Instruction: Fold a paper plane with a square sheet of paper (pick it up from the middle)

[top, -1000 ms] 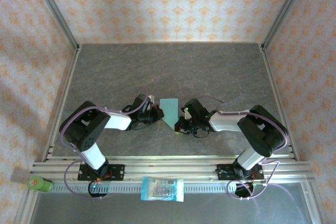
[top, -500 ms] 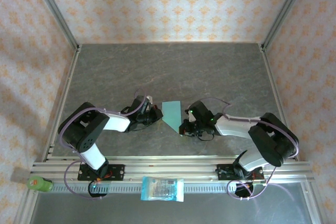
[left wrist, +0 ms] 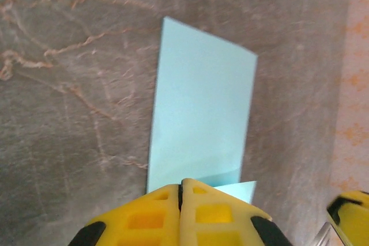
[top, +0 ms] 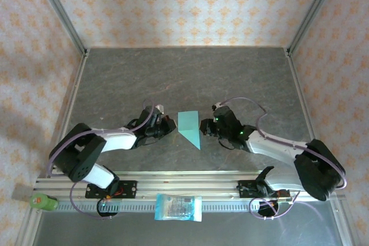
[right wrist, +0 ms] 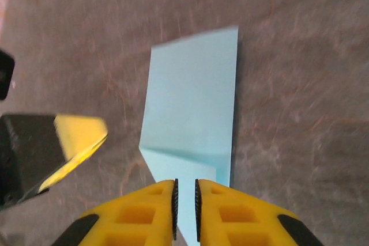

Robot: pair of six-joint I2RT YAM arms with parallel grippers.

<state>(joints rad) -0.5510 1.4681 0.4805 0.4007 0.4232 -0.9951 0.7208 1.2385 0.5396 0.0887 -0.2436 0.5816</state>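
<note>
The left gripper [left wrist: 180, 184] was low over the table, its two yellow fingers pressed together with no gap. The tips sat right at the near edge of the square sheet of paper [left wrist: 202, 113]; whether they bore down on it or merely hung above it, I couldn't tell. Across from it, the right gripper [right wrist: 185, 184] showed a thin slit between its fingers, barely parted. It was poised over the sheet's pointed end and gripping nothing I could see.

The sheet lay flat on the grey table [top: 190, 73], between the two grippers and near the middle. It was already folded: a straight-sided strip running to a slanted point toward the arms, with a crease across that end.

My read was that a crease was being set. To do it well, one closed fingertip should pin the layers while the other runs along the fold line, low and light, so the thin paper doesn't skid or buckle. The edges want lining up before any hard press.

As for containers, a blue-and-white printed packet [top: 179, 207] lay on the near rail between the bases, well apart from the paper, its contents unreadable. A small green bottle [top: 43, 202] lay at the rail's left end, its contents unseen.
</note>
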